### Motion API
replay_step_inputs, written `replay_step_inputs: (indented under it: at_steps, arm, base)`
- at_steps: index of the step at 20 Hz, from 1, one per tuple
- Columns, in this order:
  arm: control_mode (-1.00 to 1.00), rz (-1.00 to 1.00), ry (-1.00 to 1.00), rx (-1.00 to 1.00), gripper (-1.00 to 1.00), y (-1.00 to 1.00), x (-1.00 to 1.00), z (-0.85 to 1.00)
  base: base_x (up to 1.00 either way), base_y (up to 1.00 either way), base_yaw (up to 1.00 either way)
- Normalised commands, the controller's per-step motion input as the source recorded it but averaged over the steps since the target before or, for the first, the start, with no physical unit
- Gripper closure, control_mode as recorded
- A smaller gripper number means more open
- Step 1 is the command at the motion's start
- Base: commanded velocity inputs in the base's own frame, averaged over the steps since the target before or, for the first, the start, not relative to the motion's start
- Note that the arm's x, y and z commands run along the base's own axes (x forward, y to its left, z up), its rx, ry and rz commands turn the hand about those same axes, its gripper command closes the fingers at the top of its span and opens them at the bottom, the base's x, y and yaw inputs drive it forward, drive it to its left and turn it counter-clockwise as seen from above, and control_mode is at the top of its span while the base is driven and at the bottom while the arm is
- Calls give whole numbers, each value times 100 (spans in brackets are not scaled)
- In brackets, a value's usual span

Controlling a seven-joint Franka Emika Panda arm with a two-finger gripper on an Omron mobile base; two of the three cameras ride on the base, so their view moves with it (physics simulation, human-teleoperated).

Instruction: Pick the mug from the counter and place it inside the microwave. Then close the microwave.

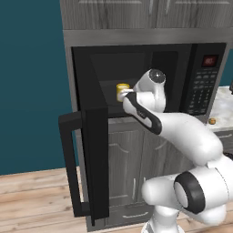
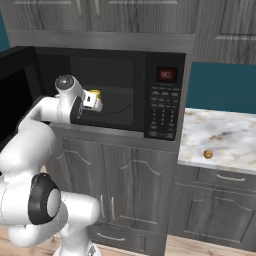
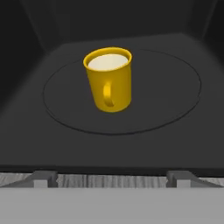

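The yellow mug (image 3: pixel 109 81) stands upright on the round turntable (image 3: pixel 175 100) inside the black microwave (image 1: pixel 200 59), its handle facing the hand camera. My gripper (image 3: pixel 111 178) is open, with its two fingertips (image 3: pixel 43 177) spread wide just outside the cavity's front edge. Nothing sits between them, and a gap separates them from the mug. From the left base view the mug (image 1: pixel 122 88) shows just past my gripper (image 1: pixel 124 94). In the right base view the mug (image 2: pixel 95 93) peeks out behind my gripper (image 2: pixel 96 102). The counter (image 2: pixel 225 132) lies to the right of the microwave.
The microwave door (image 1: pixel 95 159) hangs wide open to the left, its long bar handle (image 1: pixel 68 164) sticking out to the left. A keypad (image 2: pixel 164 112) fills the microwave's right side. A tiny brown lump (image 2: pixel 207 154) rests on the counter. Grey cabinets (image 2: pixel 130 190) stand below.
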Motion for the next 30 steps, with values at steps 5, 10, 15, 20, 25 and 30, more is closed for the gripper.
replay_step_inputs:
  at_steps: [5,10,15,20,25,30]
  arm:
    - [-100,0,0,0,-100,-14,-54,32]
    - [-100,0,0,0,-100,-17,-57,33]
    - [-100,0,0,0,-100,-5,-79,25]
    - [-100,5,-1,0,-100,0,-97,12]
    - [-100,6,0,0,-100,0,-84,6]
    - [-100,2,0,-1,-100,-4,-54,7]
  base:
    - [0,0,0]
    - [0,0,0]
    - [0,0,0]
    - [0,0,0]
    - [0,0,0]
    - [0,0,0]
